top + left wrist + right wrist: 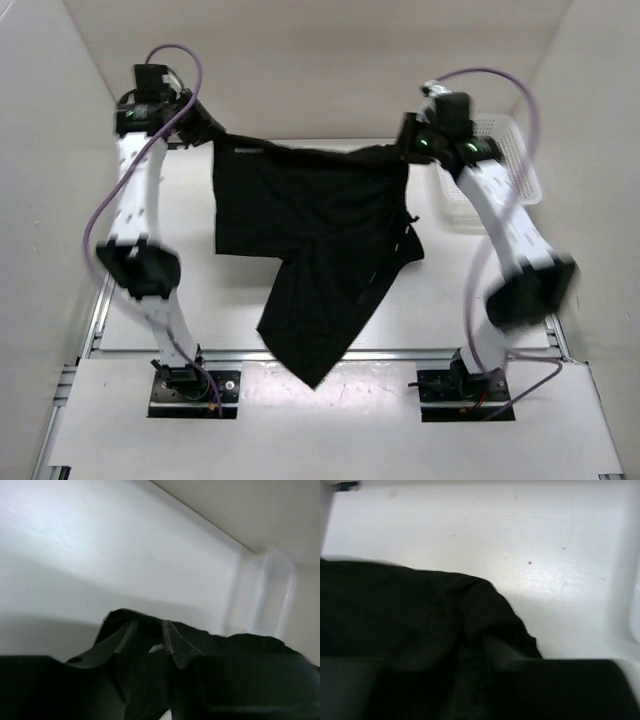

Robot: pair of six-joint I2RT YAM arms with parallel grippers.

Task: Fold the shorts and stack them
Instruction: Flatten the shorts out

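The black shorts hang stretched between my two grippers above the white table, waistband edge taut at the top, one leg drooping to a point near the front edge. My left gripper is opening at the shorts' upper left corner; in the left wrist view its fingers are on black cloth. My right gripper is opening at the upper right corner; in the right wrist view the black fabric covers the fingers.
A white perforated basket stands at the back right, beside the right arm; it also shows in the left wrist view. White walls enclose the table on three sides. The arm bases sit at the near edge.
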